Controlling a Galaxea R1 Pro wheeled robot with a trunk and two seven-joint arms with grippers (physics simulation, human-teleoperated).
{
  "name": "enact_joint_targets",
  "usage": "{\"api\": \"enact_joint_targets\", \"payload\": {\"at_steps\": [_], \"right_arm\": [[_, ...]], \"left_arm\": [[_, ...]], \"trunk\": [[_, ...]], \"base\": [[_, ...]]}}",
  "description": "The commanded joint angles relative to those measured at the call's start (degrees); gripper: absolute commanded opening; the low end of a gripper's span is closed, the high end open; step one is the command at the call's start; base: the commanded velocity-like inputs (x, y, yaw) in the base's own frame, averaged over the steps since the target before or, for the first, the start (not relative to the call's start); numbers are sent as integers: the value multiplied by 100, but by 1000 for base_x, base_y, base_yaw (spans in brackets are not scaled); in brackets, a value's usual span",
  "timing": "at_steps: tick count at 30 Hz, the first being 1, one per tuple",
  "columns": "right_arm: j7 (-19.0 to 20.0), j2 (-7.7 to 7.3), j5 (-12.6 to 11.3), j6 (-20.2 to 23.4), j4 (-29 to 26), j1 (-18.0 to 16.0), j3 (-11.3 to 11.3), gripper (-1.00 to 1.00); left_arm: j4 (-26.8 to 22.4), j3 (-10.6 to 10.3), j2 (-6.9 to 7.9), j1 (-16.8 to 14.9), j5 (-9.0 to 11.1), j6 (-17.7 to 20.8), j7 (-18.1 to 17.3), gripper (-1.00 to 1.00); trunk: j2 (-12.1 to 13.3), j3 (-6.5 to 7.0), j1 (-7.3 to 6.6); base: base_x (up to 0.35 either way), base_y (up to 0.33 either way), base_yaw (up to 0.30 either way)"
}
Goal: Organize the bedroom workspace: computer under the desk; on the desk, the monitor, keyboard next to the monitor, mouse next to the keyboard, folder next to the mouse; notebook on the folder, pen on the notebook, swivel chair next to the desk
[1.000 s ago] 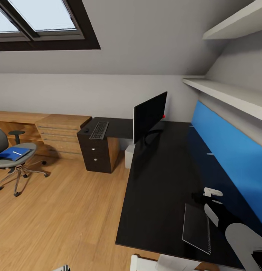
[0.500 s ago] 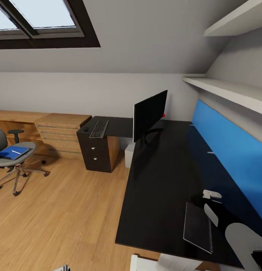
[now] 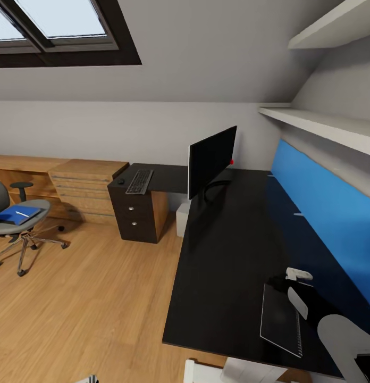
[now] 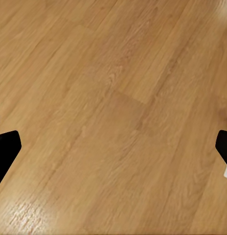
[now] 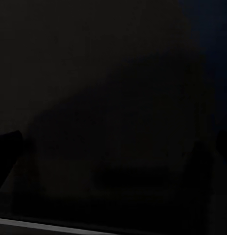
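While the right end effector (image 3: 294, 276) hovers low over the black table (image 3: 227, 255) just beside the dark notebook (image 3: 280, 319) lying near its front edge, its dim wrist view leaves it unclear whether its fingers are spread or together. The left end effector (image 4: 113, 147) hangs with fingers spread wide above the plank floor (image 4: 113, 98). Farther along the table stand the monitor (image 3: 210, 159), keyboard (image 3: 140, 181) and mouse (image 3: 120, 182), the computer (image 3: 183, 219) sits beneath, and the blue folder (image 3: 16, 214) with the pen (image 3: 23, 213) rests on the swivel chair (image 3: 17, 226), well apart.

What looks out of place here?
The folder sits on the swivel chair away from the desk, a pale pen on it. The notebook lies alone at the desk's near end.
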Motion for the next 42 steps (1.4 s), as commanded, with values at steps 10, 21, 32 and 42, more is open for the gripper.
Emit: {"api": "enact_joint_targets", "payload": {"at_steps": [10, 21, 32, 42], "right_arm": [[-64, 0, -27, 113, 61, 4, 74, 100], [-65, 3, -26, 281, 56, 4, 78, 100], [-66, 3, -26, 284, 54, 4, 79, 100], [-66, 3, -22, 275, 54, 4, 74, 100]], "left_arm": [[122, 12, 9, -1, 64, -34, 56, 100], [146, 200, 9, -1, 56, -36, 56, 100], [163, 207, 9, -1, 55, -43, 57, 100], [164, 208, 9, -1, 55, -35, 57, 100]], "trunk": [[-2, -6, 1], [-2, -6, 1], [-2, -6, 1], [-2, -6, 1]], "base": [[0, 0, 0], [-117, 0, 0], [-106, 0, 0], [-180, 0, 0]]}}
